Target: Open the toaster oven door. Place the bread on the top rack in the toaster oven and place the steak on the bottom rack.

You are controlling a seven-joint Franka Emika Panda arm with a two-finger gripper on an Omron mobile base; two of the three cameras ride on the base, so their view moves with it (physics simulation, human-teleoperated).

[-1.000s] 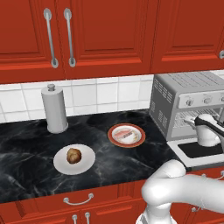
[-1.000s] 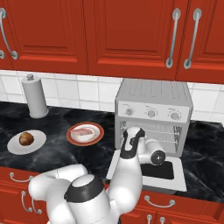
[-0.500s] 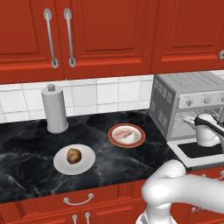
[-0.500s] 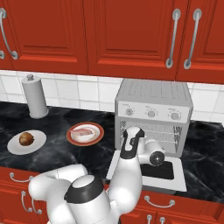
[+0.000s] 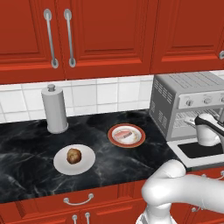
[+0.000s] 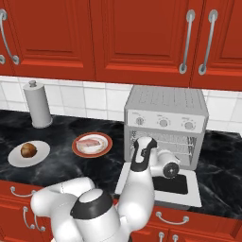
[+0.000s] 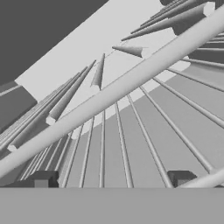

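Countertop [image 5: 26, 144]; paper-towel roll [image 5: 54, 109] beside plates

Red cabinets [image 5: 109, 35], white tile backsplash [image 5: 105, 94], black marble counter [image 5: 26, 148]

place: kitchen | red cabinets [image 5: 109, 35] | marble counter [image 5: 26, 148] | toaster oven [image 6: 165, 125]

toaster oven [image 5: 183, 103] cut off at right edge, door [image 6: 186, 185] partly behind arm, racks indistinct
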